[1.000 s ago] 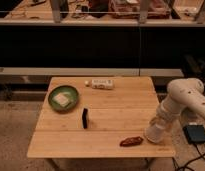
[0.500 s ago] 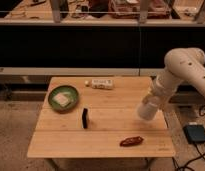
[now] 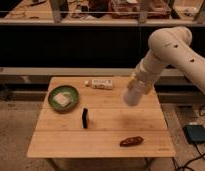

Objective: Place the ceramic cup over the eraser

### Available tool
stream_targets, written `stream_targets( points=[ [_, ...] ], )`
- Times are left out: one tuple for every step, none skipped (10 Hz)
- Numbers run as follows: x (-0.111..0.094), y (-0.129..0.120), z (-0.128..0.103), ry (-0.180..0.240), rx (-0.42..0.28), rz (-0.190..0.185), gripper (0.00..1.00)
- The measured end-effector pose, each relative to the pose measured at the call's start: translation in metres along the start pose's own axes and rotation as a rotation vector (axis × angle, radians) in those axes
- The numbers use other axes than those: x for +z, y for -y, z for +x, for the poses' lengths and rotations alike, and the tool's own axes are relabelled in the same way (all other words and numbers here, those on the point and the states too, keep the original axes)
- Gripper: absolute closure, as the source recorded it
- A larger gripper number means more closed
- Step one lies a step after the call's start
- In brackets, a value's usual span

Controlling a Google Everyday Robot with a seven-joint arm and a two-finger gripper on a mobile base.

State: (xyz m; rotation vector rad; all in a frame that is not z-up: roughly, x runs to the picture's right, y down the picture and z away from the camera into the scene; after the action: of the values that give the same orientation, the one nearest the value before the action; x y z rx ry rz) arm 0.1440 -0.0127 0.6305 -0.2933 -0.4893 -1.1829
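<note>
- Pincer [image 3: 134, 90] hangs above the right half of the bench [image 3: 108, 125], clamped on the ceramic cup [image 3: 130, 98].
- Cup's long axis is tilted in line with the forearm, its lower end pointing down-left; which end is the mouth cannot be told.
- Eraser [image 3: 85, 118] stands well apart to the left near the bench's middle, narrow, its long axis vertical in the view.

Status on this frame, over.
Gripper above right side of table, shut on ceramic cup, cup airborne. Eraser upright mid-table, camera-left of cup, uncovered. Brown object near front edge, off the line.
</note>
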Motion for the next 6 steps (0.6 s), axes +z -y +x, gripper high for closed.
stream_targets(
  points=[
    [0.0033, 0.0077, -0.006, -0.01, -0.024, 0.005, 1.0],
    [0.0056, 0.0127, -0.01, -0.018, -0.04, 0.008, 1.0],
    [0.0057, 0.0129, -0.0099, -0.022, -0.042, 0.007, 1.0],
    [0.0054, 0.0119, -0.0097, -0.023, -0.041, 0.005, 1.0],
    [0.0053, 0.0114, -0.0097, -0.023, -0.04, 0.006, 1.0],
    [0.0053, 0.0125, -0.01, -0.022, -0.041, 0.008, 1.0]
  ],
)
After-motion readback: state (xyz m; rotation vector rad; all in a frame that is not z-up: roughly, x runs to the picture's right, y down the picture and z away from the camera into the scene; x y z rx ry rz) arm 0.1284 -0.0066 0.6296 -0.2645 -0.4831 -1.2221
